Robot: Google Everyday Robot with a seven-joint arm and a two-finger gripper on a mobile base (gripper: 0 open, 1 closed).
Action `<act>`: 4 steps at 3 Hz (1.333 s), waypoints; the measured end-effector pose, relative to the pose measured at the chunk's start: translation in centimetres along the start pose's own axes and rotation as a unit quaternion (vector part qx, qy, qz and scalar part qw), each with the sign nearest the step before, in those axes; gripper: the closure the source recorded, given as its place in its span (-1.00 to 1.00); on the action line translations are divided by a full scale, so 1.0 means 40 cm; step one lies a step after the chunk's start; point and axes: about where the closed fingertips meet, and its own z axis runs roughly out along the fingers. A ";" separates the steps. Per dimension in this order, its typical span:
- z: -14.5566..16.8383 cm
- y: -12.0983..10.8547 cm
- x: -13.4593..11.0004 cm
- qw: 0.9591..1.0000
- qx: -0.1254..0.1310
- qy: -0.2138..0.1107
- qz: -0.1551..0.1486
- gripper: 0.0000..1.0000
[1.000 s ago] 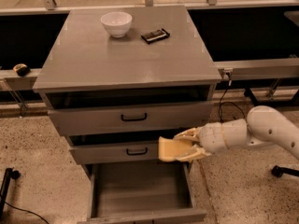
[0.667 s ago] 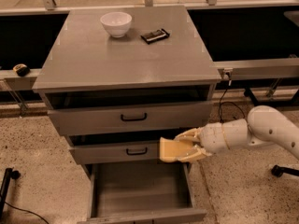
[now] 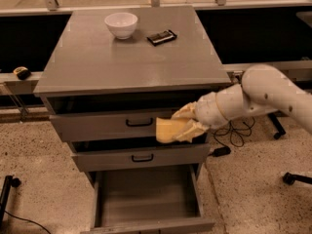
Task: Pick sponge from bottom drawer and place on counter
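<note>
**STEP IN HAND: TRANSFER. SPONGE HELD, PLACEMENT ON TABLETOP PENDING**

Read left to right.

1. Containers. White bowl (image 3: 121, 24) stands at rear left of the tabletop (image 3: 122, 67); nothing shows inside it; dark flat packet (image 3: 162, 37) lies just to its right, apart from it. Top drawer (image 3: 97, 126) and mid drawer (image 3: 112, 159) are each ajar by a slit; contents in shadow, cannot tell. Bottom drawer (image 3: 146, 199) stands wide open; only bare grey floor shows; the sponge is not in it.

2. Task item. Sponge (image 3: 168, 129) hangs in the air in front of the cabinet, approx. level w/ the top drawer face, right of its handle, below the tabletop's front edge.

3. Gripper (image 3: 187, 125) sits right beside the sponge, at the cabinet's front right; jaws clenched on the sponge's right end, one above, one below; arm (image 3: 263, 94) reaches in from the right.

4. Step, as judged: pick complete; place not yet done.

5. Next move calls for: raise until the sponge clears the tabletop's front lip; then travel inward over the free area fwd of bowl and packet; lower to contact; release the jaws.

6. Caution: inward travel before clearance is likely to drive the sponge into the lip; soft foam may twist in the grip.
</note>
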 end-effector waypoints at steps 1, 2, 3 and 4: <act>-0.058 -0.171 -0.134 0.998 -0.002 0.053 0.016 1.00; -0.098 -0.284 -0.204 0.997 0.006 0.070 0.026 1.00; -0.150 -0.356 -0.218 0.999 0.006 0.042 0.034 1.00; -0.162 -0.364 -0.218 0.999 0.002 0.029 0.034 1.00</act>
